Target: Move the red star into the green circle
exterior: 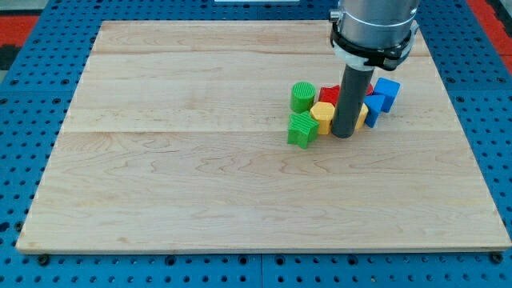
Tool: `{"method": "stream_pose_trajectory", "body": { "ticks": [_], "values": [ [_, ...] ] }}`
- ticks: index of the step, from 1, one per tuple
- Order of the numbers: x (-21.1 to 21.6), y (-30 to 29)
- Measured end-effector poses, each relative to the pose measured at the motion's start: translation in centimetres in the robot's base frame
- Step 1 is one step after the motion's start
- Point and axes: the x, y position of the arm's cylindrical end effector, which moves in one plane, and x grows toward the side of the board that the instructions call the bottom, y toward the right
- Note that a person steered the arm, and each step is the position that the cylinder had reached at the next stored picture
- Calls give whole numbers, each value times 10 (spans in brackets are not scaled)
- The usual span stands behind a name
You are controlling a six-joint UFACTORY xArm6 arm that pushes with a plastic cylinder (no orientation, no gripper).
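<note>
Board: pale wooden table top [200, 184] on a blue pegboard frame [32, 120]; all blocks bunched in one cluster toward the view's upper right.

My tip: lower end of the dark rod [344, 134], down at board level on the 6 o'clock edge of the cluster. No jaws on it, so nothing to spread or pinch; it just stands there, pinching nothing. Contact with the yellow blocks beside it cannot be told.

Red star: small red block [329, 94], partly hidden; much of it shows between the rod and the green cylinder. Shape cannot be made out from here.

Green circle: ribbed green cylinder block [303, 96], at 9 o'clock of the red block, just beside it, possibly touching.

Neighbours: green ribbed star-like block [302, 129] at 6 o'clock of the cylinder; yellow hexagonal block [322, 114] between red and tip; second yellow piece [362, 113] at 3 o'clock of the rod; two blue blocks [382, 93] further toward 3 o'clock.

Step in hand: judged close to done, final closing of red onto green.

Next move: likely come round to red's 3 o'clock side and push toward 9 o'clock.

Risk: yellow hexagon and green star get dragged along.
</note>
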Motion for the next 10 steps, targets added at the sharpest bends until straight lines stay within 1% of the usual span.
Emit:
{"method": "stream_pose_trajectory", "body": {
  "ticks": [1, 2, 3, 8, 9, 10],
  "values": [
    [5, 2],
    [14, 40],
    [12, 93],
    [11, 101],
    [-2, 91],
    [-29, 72]
  ]
}}
